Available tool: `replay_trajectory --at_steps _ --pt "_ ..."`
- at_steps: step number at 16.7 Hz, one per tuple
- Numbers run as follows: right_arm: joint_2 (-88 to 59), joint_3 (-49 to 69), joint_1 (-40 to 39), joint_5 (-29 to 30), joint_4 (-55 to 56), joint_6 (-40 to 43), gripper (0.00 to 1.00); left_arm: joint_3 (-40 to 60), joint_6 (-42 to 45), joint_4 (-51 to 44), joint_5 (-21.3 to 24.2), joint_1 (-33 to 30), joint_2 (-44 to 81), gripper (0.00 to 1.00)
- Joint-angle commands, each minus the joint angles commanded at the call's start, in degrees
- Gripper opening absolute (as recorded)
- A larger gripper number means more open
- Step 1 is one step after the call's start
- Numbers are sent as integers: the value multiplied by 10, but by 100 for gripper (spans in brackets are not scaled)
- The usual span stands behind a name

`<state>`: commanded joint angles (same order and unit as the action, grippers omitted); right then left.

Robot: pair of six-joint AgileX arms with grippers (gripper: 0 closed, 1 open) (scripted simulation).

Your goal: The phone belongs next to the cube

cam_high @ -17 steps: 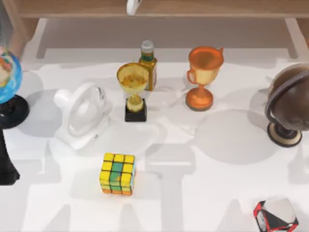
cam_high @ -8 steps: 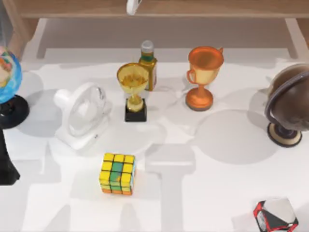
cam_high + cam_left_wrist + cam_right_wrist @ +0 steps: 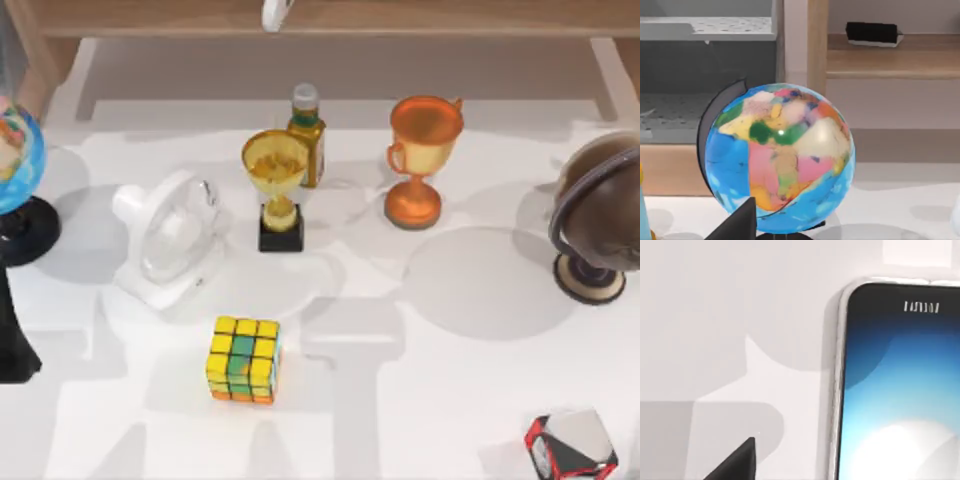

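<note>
The cube point(image 3: 243, 358), mostly yellow tiles with green and orange ones, sits on the white table left of centre, toward the front. The phone point(image 3: 900, 390) lies flat and screen up on the white table, close under my right wrist camera; one rounded corner with its pale rim and blue screen is in the picture. A dark part of my right gripper point(image 3: 735, 462) pokes in beside the phone, apart from it. My left arm point(image 3: 12, 345) stands at the table's left edge, its wrist camera facing the colourful globe point(image 3: 780, 155).
A white fan point(image 3: 170, 238), a gold trophy point(image 3: 277, 190), a bottle point(image 3: 306, 135) and an orange trophy point(image 3: 420, 160) stand behind the cube. A brown globe point(image 3: 600, 220) is at the right, a grey angular block point(image 3: 572, 445) at the front right. Wooden shelves line the back.
The shadows on the table at the front right have shifted a little. The cube and the other objects in the top view have stayed put.
</note>
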<state>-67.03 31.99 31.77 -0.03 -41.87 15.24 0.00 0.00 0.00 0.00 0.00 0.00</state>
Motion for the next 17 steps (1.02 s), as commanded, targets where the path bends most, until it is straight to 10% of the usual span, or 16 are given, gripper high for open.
replay_trajectory --at_steps 17 --pt "-153 16 52 0 7 24 100 0 0 0 0 0 0 100"
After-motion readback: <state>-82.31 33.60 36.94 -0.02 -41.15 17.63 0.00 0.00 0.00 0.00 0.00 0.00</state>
